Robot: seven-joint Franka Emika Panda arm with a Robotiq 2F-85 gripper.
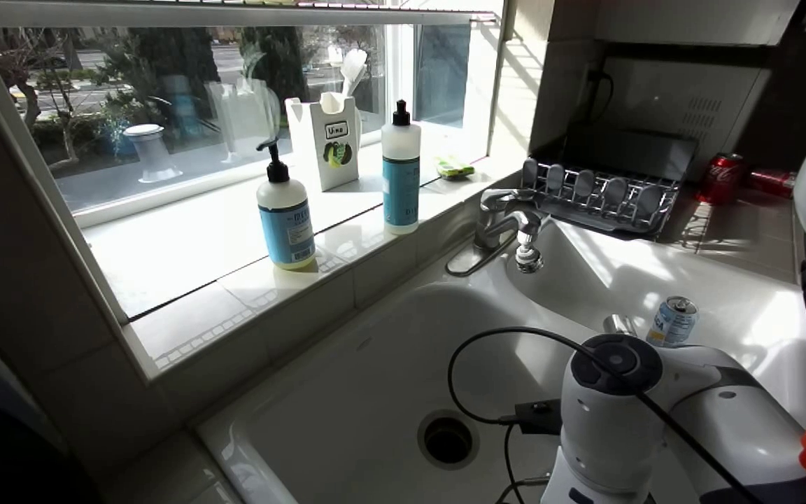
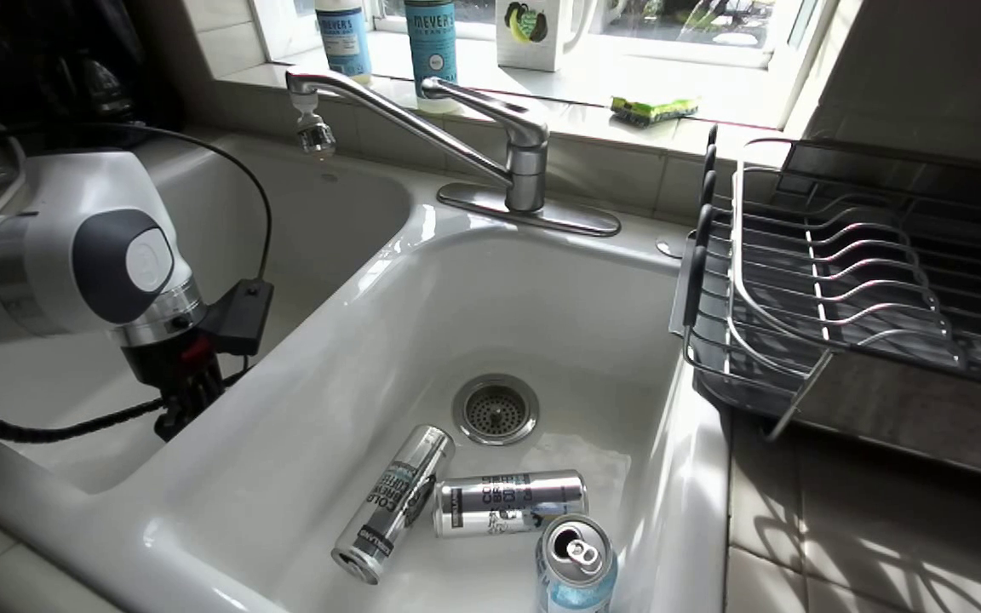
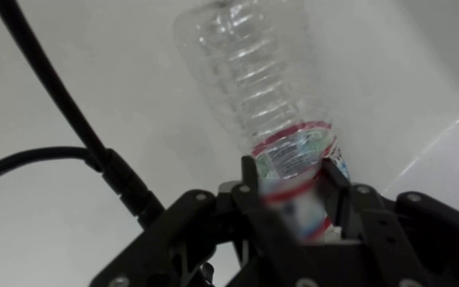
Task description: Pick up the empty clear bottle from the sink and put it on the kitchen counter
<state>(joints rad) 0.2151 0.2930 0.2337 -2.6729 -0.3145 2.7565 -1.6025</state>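
Wrist view: the black, 2-fingered hand [image 3: 288, 160] pinches the ribbed, see-through plastic bottle [image 3: 261, 87] at its red-striped label [image 3: 293, 150].

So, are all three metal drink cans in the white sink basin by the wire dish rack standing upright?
No, an exterior view shows a silver cold-brew can and another silver can lying on their sides.

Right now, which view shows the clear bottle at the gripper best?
The wrist view: the clear bottle appears there close up, its label end partly blurred and partly covered by the gripper. I can't make it out in either exterior view; the sink divider or the arm likely hides it.
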